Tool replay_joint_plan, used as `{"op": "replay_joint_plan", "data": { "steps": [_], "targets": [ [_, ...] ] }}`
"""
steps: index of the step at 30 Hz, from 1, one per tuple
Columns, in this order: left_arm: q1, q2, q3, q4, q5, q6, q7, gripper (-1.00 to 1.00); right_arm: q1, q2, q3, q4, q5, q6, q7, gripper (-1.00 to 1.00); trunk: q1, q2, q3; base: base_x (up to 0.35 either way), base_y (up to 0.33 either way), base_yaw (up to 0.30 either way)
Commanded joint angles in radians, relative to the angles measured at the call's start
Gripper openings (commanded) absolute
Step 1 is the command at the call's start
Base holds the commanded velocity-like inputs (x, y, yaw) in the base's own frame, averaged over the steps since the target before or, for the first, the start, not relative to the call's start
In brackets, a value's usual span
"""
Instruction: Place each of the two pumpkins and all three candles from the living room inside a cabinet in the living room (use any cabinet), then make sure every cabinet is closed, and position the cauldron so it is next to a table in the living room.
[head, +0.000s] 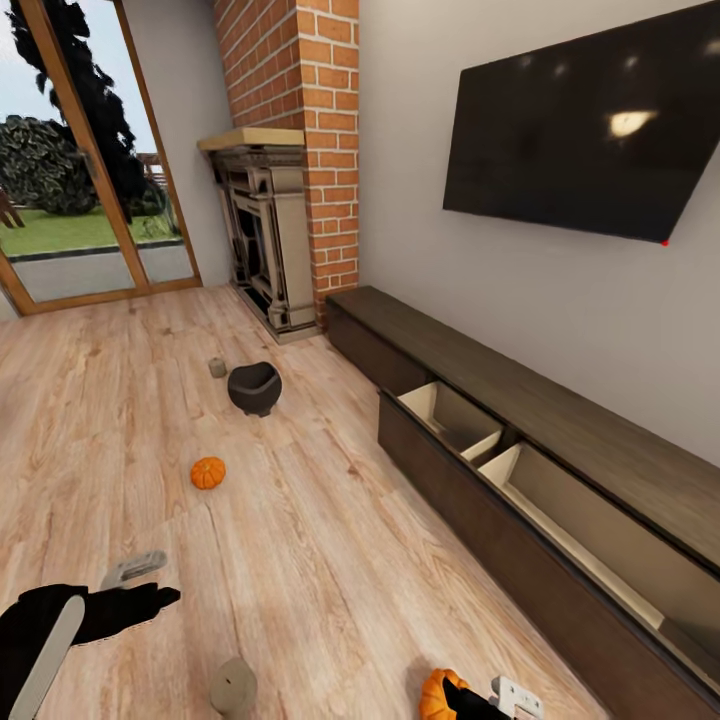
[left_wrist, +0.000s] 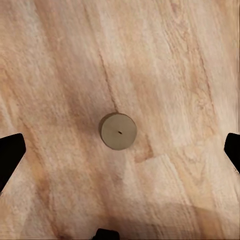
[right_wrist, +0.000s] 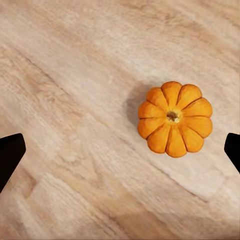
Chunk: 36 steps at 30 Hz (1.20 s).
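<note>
Black fingers (right_wrist: 11, 152) flanking ribbed pumpkin (right_wrist: 175, 119)

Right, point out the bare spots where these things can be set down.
The open cabinet has two bare beige compartments: a smaller one toward the fireplace and a long one beside it. The floor between the far pumpkin and the cabinet front is bare. It is more crowded around the cauldron, with a candle close by.

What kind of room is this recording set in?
Most likely a living room: a big flat television hangs on the wall over a long low cabinet, beside a brick fireplace, with plank flooring.
</note>
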Motion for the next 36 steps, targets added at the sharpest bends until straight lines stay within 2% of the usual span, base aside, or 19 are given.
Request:
{"op": "replay_joint_plan", "data": {
  "steps": [1,7,9,12,15,18,21,24,27,28,36],
  "targets": [
    [-0.001,-0.001,0.001,-0.01,-0.007,0.004,-0.008,1.0,0.0,0.0,-0.002,0.0,-0.01,0.005,0.004,1.0,0.004,-0.008,-0.004,0.0,0.0,0.0],
    [-0.001,-0.003,0.001,-0.042,0.008,0.01,-0.008,1.0,0.0,-0.019,-0.005,0.045,-0.01,-0.001,0.005,1.0,0.027,-0.05,-0.023,0.0,0.0,0.0],
    [0.001,-0.003,0.0,-0.069,0.061,0.015,-0.008,1.0,0.0,-0.021,-0.005,0.054,-0.01,-0.015,0.006,1.0,0.034,-0.064,-0.029,0.0,0.0,0.0],
    [0.002,-0.001,-0.021,-0.091,0.177,0.015,-0.007,1.0,0.0,-0.025,-0.006,0.059,-0.01,-0.024,0.026,1.0,0.046,-0.085,-0.039,0.0,0.0,0.0],
    [0.002,0.001,-0.027,-0.102,0.227,0.015,-0.007,1.0,0.0,-0.043,-0.019,0.062,-0.015,-0.025,0.076,1.0,0.057,-0.106,-0.048,0.0,0.0,0.0],
    [0.002,-0.008,-0.051,-0.101,0.24,0.015,-0.003,1.0,0.0,-0.058,-0.066,0.068,-0.024,-0.025,0.144,1.0,0.069,-0.127,-0.057,0.0,0.0,0.0],
    [0.002,-0.032,-0.085,-0.099,0.233,0.015,0.005,1.0,0.0,-0.062,-0.094,0.082,-0.025,-0.026,0.173,1.0,0.08,-0.148,-0.067,0.0,0.0,0.0],
    [0.002,-0.059,-0.099,-0.098,0.216,0.015,0.067,1.0,0.0,-0.063,-0.103,0.086,-0.024,-0.026,0.181,1.0,0.092,-0.169,-0.076,0.0,0.0,0.0],
    [0.002,-0.069,-0.103,-0.096,0.215,0.011,0.164,1.0,0.0,-0.062,-0.105,0.088,-0.024,-0.026,0.183,1.0,0.103,-0.19,-0.086,0.0,0.0,0.0],
    [0.002,-0.07,-0.102,-0.095,0.217,0.01,0.178,1.0,0.0,-0.062,-0.105,0.088,-0.024,-0.025,0.182,1.0,0.107,-0.197,-0.089,0.0,0.0,0.0],
    [0.002,-0.076,-0.107,-0.094,0.219,0.011,0.204,1.0,0.0,-0.062,-0.11,0.088,-0.03,-0.015,0.191,1.0,0.138,-0.253,-0.114,0.0,0.0,0.0]
  ]
}}
